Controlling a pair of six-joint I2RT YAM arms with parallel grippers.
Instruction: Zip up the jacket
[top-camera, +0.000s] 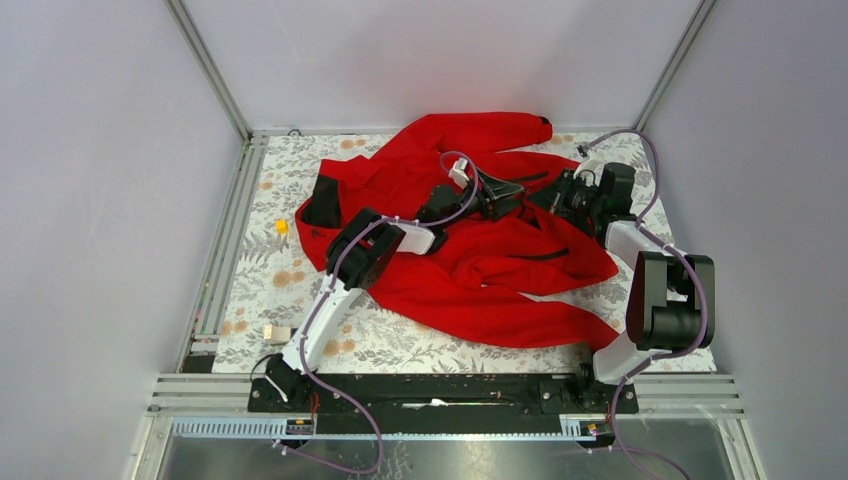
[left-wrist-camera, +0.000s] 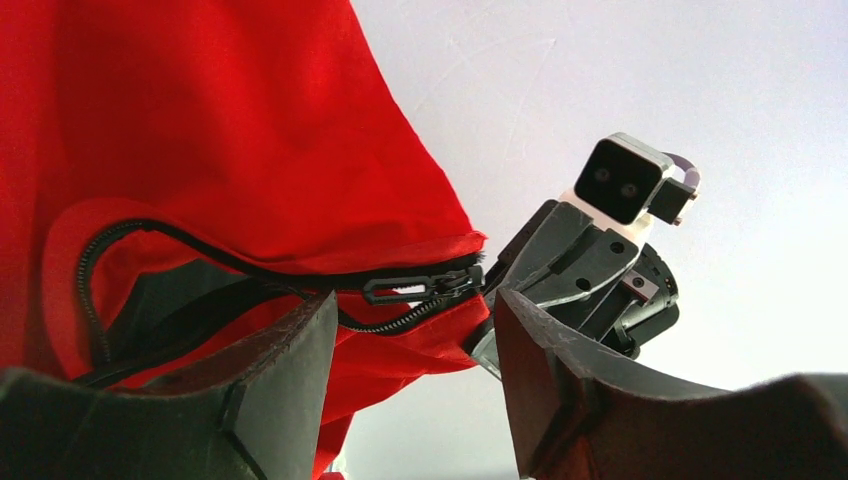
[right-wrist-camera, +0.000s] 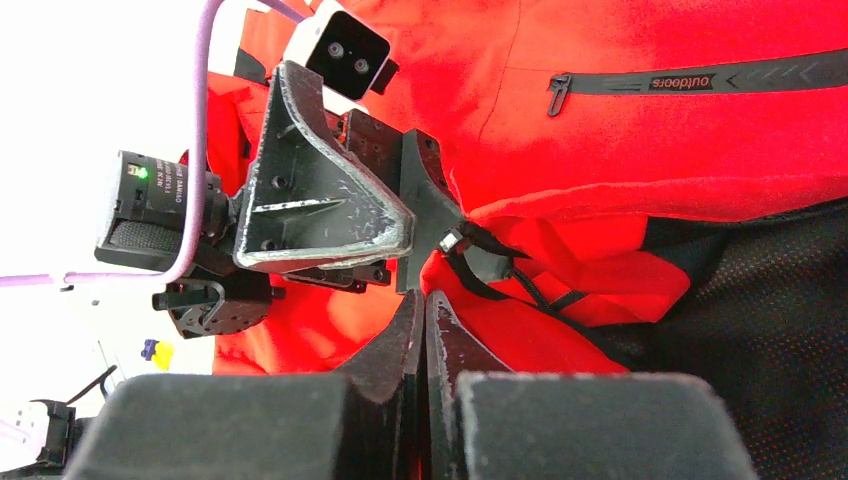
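Just ahead of the half-open, empty left gripper (left-wrist-camera: 415, 305), the dark zipper slider (left-wrist-camera: 402, 290) of the bright red fabric jacket (top-camera: 480, 270) is hanging; the fully closed right gripper (right-wrist-camera: 425, 300) is pinching its hem.

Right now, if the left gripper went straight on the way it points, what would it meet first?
Probably the zipper slider on the jacket; the right gripper sits close behind, depth unclear.

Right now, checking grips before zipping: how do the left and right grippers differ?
The left gripper has its fingers apart; the right gripper has them pressed shut. The left holds nothing, the zipper pull just ahead of it; the right pinches the jacket at its edge. Both meet at the zipper.
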